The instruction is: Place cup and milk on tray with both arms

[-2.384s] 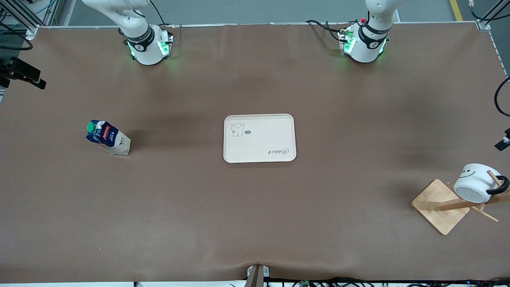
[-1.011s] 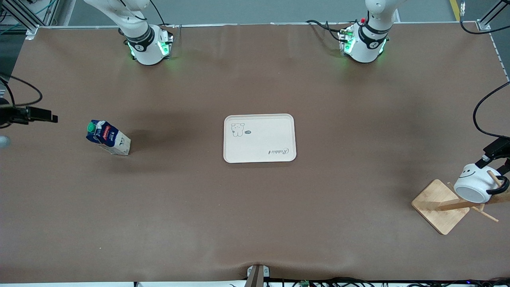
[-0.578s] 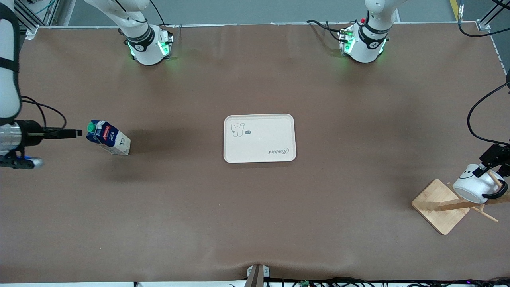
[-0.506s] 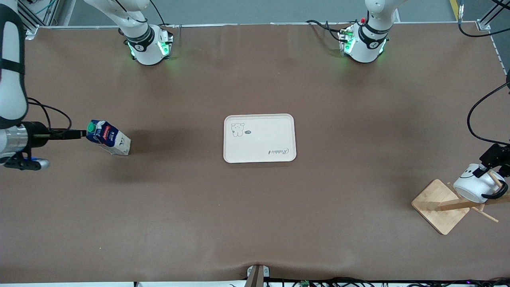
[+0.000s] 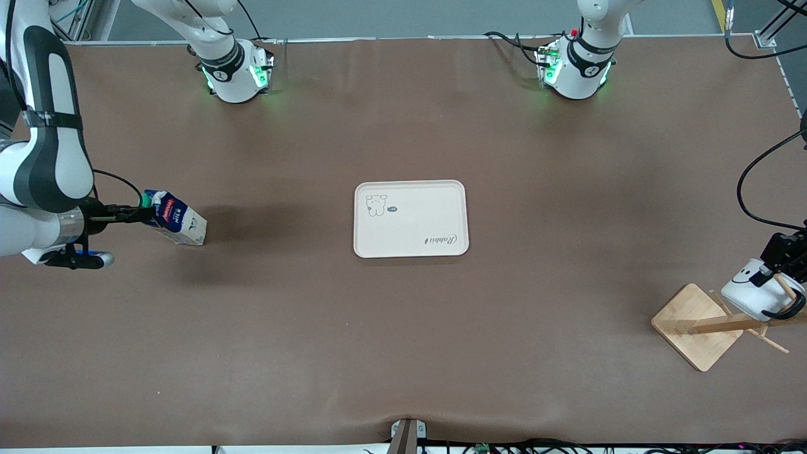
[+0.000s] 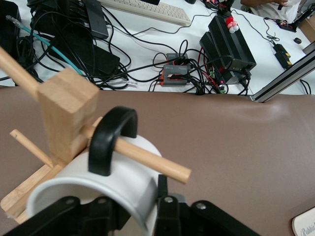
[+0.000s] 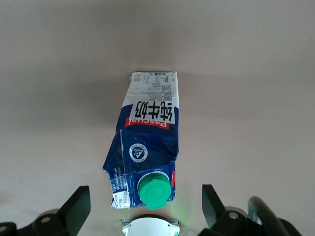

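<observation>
The milk (image 5: 175,221) stands toward the right arm's end of the table, green cap up. My right gripper (image 5: 140,213) is level with its top and open; in the right wrist view the fingers (image 7: 78,206) stand wide on either side of the milk (image 7: 147,142) without touching it. The cup (image 5: 758,291) hangs by its black handle on a wooden rack peg (image 6: 147,160) at the left arm's end. My left gripper (image 5: 774,268) is closing on the wall of the cup (image 6: 123,182), with one finger (image 6: 162,186) outside it. The tray (image 5: 410,219) lies empty mid-table.
The bamboo rack base (image 5: 693,325) and its slanted pegs stand at the table's edge near the left arm's end. Cables hang by the left gripper. The two arm bases (image 5: 236,72) stand along the table edge farthest from the front camera.
My right gripper has moved in from the table's end to the milk's top. My left gripper has come down onto the cup, and the cup has shifted slightly on its peg.
</observation>
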### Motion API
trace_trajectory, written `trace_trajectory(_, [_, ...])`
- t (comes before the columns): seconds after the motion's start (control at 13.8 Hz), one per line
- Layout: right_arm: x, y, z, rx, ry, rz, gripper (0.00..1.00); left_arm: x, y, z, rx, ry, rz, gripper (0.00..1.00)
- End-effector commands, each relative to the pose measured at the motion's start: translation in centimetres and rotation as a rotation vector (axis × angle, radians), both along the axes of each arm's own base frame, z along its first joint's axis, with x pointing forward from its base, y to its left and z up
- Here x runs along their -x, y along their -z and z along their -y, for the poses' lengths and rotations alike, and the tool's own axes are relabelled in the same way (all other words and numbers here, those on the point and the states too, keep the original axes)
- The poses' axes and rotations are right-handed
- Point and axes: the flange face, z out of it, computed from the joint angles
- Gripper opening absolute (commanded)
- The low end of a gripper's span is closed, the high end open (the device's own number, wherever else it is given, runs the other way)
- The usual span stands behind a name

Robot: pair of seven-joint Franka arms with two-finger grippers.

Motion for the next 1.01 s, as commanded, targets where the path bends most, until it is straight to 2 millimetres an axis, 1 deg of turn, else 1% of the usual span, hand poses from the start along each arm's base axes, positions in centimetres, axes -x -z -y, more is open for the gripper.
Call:
trace_trajectory(0.0, [0.9, 0.1, -0.9, 0.019, -0.020, -0.004, 1.00, -0.1, -0.9, 0.0, -0.004, -0.012, 0.027, 0.00])
trace_trajectory(0.14, [1.4, 1.4, -0.9, 0.015, -0.018, -0.013, 1.00, 0.0, -1.6, 1.5, 0.024, -0.025, 0.004, 0.00])
trace_trajectory(0.22, [1.8, 2.0, -1.1, 0.015, -0.022, -0.008, 1.00, 0.6, -1.9, 1.9, 0.039, -0.049, -0.017, 0.00])
trace_trajectory(0.29, [2.0, 2.2, -1.3, 0.017, -0.025, 0.008, 1.00, 1.3, -2.3, 2.4, 0.046, -0.067, -0.039, 0.00])
trace_trajectory(0.43, [2.2, 2.7, -1.5, 0.017, -0.030, 0.016, 1.00, 2.1, -3.6, 4.4, 0.038, -0.075, -0.089, 0.00])
trace_trajectory(0.58, [2.3, 3.0, -1.5, 0.017, -0.030, 0.018, 1.00, 2.8, -4.8, 5.8, 0.085, -0.093, -0.206, 0.00])
trace_trajectory(0.65, [2.3, 3.1, -1.5, 0.018, -0.030, 0.024, 1.00, 3.4, -5.7, 6.4, 0.103, -0.111, -0.263, 0.00])
trace_trajectory(0.72, [2.5, 3.5, -1.5, 0.017, -0.029, 0.019, 1.00, 3.8, -7.0, 7.4, 0.097, -0.129, -0.303, 0.00])
trace_trajectory(0.87, [3.3, 4.5, -1.6, 0.020, -0.030, 0.042, 1.00, 3.8, -8.7, 10.8, 0.083, -0.191, -0.395, 0.00])
trace_trajectory(0.94, [3.8, 5.0, -1.7, 0.021, -0.031, 0.053, 1.00, 3.6, -9.5, 13.5, 0.074, -0.233, -0.439, 0.00])
